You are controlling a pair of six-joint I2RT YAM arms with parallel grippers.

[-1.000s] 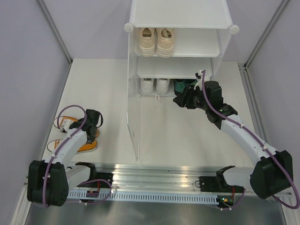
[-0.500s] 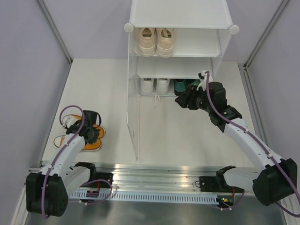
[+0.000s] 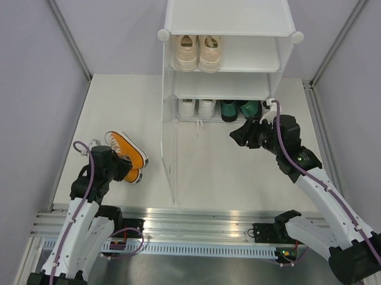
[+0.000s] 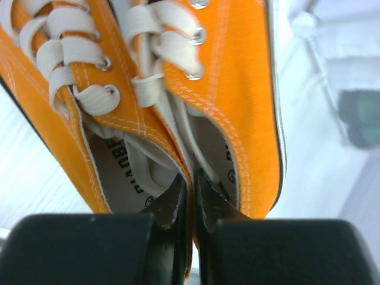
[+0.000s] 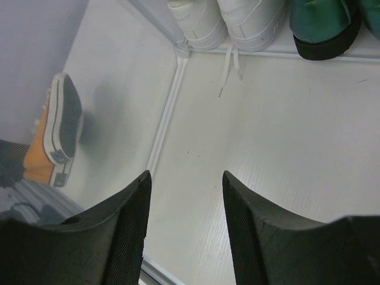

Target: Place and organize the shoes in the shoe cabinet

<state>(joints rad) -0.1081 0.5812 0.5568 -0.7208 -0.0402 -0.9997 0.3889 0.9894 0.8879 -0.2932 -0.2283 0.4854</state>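
L gripper [image 3: 114,165] sits left of the shoe cabinet [image 3: 229,19], near its front left corner post. Its fingers [image 4: 172,202] are pinched nearly together on the two inner collars of the orange sneakers [image 3: 126,149], so both shoes are held as one pair. In the L wrist view the pair [image 4: 231,89] fills the frame side by side, white laces up. From above the pair looks tilted, white sole edge facing the cabinet; can't tell if it touches the floor [image 3: 117,96].

R gripper [image 3: 241,135] is just in front of the cabinet's bottom tier, right half. Its jaws stand apart w/ nothing between them [image 5: 185,176], only bare floor below.

Inside the cabinet:
- Bottom tier: white sneakers [image 3: 197,108] on the left, dark green heels [image 3: 238,108] on the right, the pairs close beside each other. One white lace [image 5: 228,68] trails out past the front edge.
- Upper tier: cream sneakers [image 3: 198,52], left half.

Through the cabinet's translucent left panel [image 3: 168,154] the R wrist cam shows an orange sneaker's sole [image 5: 59,127] as a blur
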